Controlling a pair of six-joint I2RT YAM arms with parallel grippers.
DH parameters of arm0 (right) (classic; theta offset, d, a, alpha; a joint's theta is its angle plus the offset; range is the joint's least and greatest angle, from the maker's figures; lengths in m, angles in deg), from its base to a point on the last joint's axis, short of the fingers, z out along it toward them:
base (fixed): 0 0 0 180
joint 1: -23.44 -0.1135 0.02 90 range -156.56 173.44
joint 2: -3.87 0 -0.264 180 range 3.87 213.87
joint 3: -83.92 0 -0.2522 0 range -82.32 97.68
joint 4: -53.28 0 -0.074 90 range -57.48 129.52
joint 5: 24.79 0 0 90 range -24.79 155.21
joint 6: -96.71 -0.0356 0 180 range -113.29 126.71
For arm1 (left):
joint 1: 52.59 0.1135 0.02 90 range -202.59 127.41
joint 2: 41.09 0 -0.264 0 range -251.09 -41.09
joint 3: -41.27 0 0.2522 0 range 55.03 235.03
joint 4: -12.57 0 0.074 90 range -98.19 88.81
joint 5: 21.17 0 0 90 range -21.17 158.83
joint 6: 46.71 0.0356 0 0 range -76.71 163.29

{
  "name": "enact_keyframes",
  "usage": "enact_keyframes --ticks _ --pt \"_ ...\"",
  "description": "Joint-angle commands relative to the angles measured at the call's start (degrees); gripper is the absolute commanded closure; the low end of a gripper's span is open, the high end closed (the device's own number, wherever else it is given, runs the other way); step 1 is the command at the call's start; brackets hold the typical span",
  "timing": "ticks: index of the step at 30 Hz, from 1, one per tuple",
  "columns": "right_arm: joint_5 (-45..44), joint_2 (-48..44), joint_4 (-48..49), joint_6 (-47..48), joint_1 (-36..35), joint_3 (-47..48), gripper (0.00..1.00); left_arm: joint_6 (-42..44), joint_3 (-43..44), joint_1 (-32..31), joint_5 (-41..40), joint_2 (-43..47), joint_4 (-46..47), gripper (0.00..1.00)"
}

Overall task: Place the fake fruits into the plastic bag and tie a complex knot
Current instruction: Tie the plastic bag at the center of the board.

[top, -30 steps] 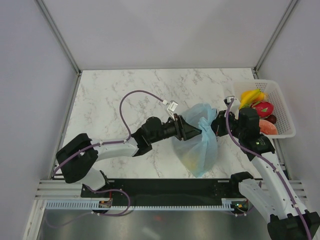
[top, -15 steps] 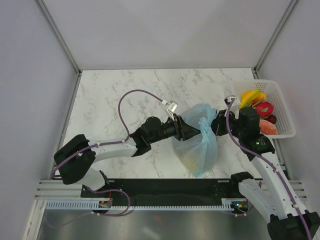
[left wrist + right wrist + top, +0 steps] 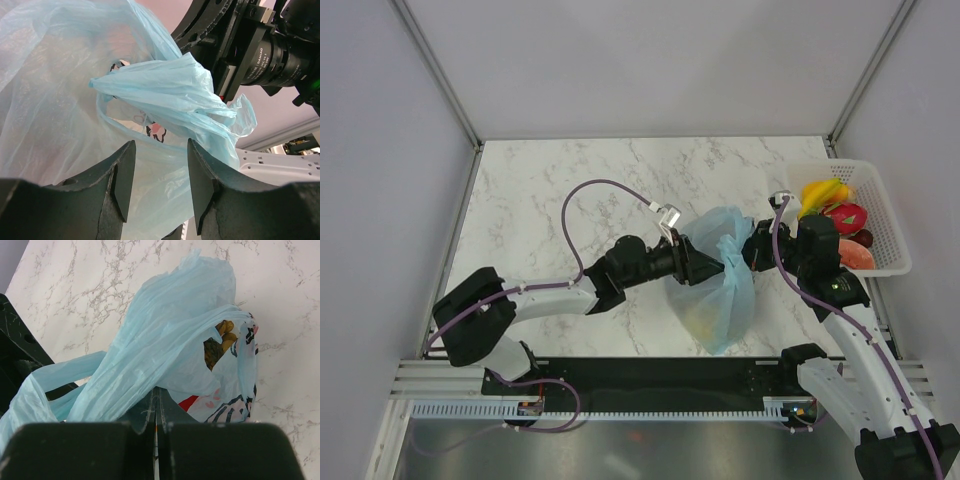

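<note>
Tying the knot well means, I think, that the left gripper (image 3: 698,263), its jaws apart at the neck of the plastic bag (image 3: 725,300), should close on one handle loop only, while the right gripper (image 3: 750,250), shut tight on the bag's twisted film, holds it taut. The bag lies just beside the white basket (image 3: 892,215), where several fake fruits (image 3: 830,192) lie; the left arm stretches low toward the basket, and the right arm is bent, with its wrist near the basket's corner

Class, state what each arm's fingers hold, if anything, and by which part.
The right fingers are shut on the plastic bag, pinching gathered film near its mouth. The left fingers stand apart, bag film between them, gripping nothing.
</note>
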Motion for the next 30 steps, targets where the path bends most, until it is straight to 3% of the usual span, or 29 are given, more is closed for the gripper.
enact_keyframes --ticks 1,30 --pt "-0.2 0.3 2.0 -0.4 -0.2 2.2 1.00 3.6 2.6 -0.7 0.0 -0.3 2.7 0.47" --pt "0.8 1.4 1.7 -0.4 -0.2 3.4 1.00 12.9 15.4 -4.3 -4.5 -7.2 -6.7 0.45"
